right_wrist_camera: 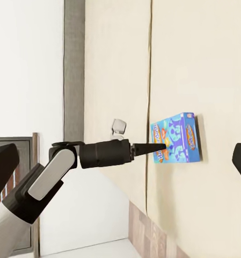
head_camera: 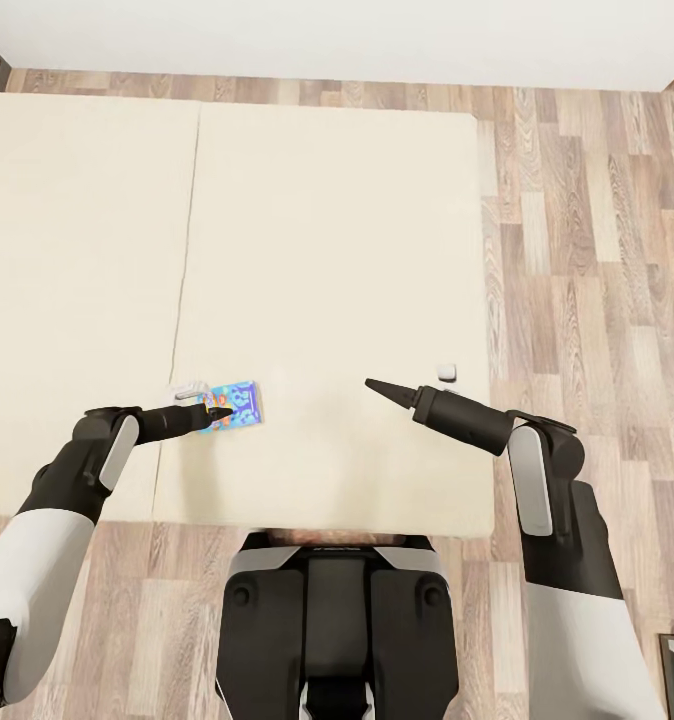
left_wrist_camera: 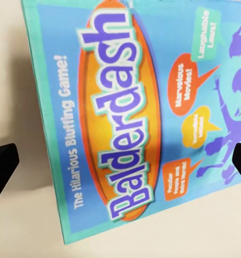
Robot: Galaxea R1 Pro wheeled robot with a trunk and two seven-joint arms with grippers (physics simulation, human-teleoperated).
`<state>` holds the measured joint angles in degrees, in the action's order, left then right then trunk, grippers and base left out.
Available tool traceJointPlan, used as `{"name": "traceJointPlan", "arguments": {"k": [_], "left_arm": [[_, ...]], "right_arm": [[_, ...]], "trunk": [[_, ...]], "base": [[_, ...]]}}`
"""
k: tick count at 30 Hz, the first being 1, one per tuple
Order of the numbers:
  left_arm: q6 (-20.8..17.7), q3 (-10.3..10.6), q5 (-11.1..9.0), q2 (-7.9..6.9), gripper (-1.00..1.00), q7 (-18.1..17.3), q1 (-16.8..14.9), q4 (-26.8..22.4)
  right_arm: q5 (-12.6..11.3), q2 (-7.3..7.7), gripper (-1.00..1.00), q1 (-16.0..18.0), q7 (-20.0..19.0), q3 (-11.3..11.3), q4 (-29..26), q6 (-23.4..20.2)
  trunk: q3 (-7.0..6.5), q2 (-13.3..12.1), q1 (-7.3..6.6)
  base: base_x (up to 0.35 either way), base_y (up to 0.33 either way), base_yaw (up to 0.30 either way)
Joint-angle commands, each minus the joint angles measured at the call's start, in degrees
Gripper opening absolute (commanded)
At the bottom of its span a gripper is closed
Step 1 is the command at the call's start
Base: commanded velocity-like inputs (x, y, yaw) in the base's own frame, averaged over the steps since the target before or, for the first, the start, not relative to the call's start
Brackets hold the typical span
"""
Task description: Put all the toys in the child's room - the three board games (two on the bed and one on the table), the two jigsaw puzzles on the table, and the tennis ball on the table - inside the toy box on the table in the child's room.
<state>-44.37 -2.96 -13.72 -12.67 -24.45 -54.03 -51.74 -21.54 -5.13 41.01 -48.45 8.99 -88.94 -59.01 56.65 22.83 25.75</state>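
One flat glossy board game | cream bed | left end effector above.

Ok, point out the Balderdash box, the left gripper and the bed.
Balderdash box (left_wrist_camera: 131, 113), left wrist view, on the orange title oval of its lid.
Left gripper (head_camera: 220, 411), head view, at its fingertips over the box.
Bed (head_camera: 337, 250), head view, on bare mattress.

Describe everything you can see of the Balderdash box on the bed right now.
The Balderdash box is a flat, cardboard-looking board game, teal and blue with an orange oval carrying the title, the line "The Hilarious Bluffing Game!" and small orange speech bubbles. It lies face up, closed, flat on the cream bed near the edge closest to the robot, beside the mattress seam. The left claw hangs over it, open, fingertips spread either side in the wrist view; contact is unclear.
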Motion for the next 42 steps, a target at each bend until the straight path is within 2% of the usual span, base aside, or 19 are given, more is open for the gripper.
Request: {"name": "traceJointPlan", "arguments": {"k": [1,17,42], "left_arm": [[-0.4,-0.1,-0.1,0.01,1.0,-0.2,0.0,0.0],[-0.4,-0.1,-0.1,0.01,1.0,-0.2,0.0,0.0],[-0.4,-0.1,-0.1,0.01,1.0,-0.2,0.0,0.0]], "right_arm": [[0.3,-0.06,1.0,0.0,-0.4,0.1,0.0,-0.2],[0.3,-0.06,1.0,0.0,-0.4,0.1,0.0,-0.2],[0.3,-0.02,1.0,0.0,-0.5,0.2,0.2,-0.1]], "trunk": [[0.06,0.1,0.03],[0.02,0.1,0.03],[-0.6,0.1,0.03]], "base": [[0.0,0.0,0.0],[0.0,0.0,-0.003],[0.0,0.0,-0.062]]}}
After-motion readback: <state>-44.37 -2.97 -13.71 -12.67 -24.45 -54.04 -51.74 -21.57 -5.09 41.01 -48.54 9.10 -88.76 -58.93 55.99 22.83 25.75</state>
